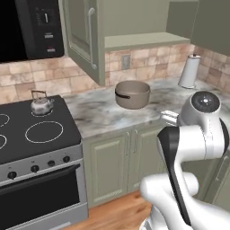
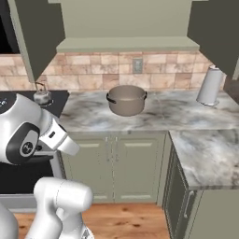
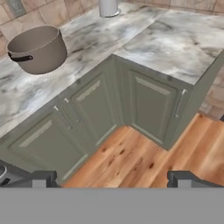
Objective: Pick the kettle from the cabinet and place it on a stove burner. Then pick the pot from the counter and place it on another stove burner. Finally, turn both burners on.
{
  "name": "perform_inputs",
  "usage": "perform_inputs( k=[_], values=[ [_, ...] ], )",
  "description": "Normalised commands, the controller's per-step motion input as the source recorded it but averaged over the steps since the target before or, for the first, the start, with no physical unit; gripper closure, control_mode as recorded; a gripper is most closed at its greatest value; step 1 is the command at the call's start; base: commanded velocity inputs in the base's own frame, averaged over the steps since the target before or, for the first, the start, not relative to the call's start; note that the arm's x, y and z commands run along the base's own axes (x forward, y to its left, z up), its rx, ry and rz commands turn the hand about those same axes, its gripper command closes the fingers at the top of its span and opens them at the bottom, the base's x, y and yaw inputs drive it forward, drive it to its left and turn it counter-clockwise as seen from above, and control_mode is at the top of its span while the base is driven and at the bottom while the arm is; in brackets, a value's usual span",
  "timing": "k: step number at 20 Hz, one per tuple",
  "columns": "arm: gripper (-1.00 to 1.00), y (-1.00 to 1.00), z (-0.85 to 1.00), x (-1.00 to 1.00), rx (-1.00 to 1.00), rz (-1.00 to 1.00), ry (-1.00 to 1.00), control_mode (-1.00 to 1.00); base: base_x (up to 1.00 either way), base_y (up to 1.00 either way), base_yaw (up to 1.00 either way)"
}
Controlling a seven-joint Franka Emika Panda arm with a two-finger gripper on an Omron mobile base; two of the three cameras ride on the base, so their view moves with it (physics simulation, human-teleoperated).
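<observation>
The small silver kettle stands upright on the back right burner of the black cooktop. In front of it, the ringed front right burner is bare. The taupe pot sits on the marbled counter below the open cabinet. My gripper is open and holds nothing. It hangs out in front of the counter, above the wooden floor and the lower cabinet doors, well away from the pot.
A white paper towel roll stands at the counter's back right. The black microwave hangs over the stove. The open cabinet door juts out over the counter's left end. The stove knobs line its front. The counter turns a corner on the right.
</observation>
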Motion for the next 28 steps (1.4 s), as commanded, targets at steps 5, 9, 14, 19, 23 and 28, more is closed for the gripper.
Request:
perform_inputs(
  k=[5, 9, 14, 19, 23, 28],
  values=[
    [-1.00, 0.00, 0.00, 0.00, 0.00, 0.00, 0.00, 1.00, 0.20, -0.30, 0.14],
    [-1.00, 0.00, 0.00, 0.00, 0.00, 0.00, 0.00, 1.00, 0.42, -0.09, 0.13],
    [-1.00, 0.00, 0.00, 0.00, 0.00, 0.00, 0.00, 1.00, 0.53, -0.10, 0.12],
    [-1.00, 0.00, 0.00, 0.00, 0.00, 0.00, 0.00, 1.00, 0.41, -0.27, 0.11],
    [-1.00, 0.00, 0.00, 0.00, 0.00, 0.00, 0.00, 1.00, 0.38, -0.28, 0.11],
    [-1.00, 0.00, 0.00, 0.00, 0.00, 0.00, 0.00, 1.00, 0.46, -0.34, 0.09]
  ],
)
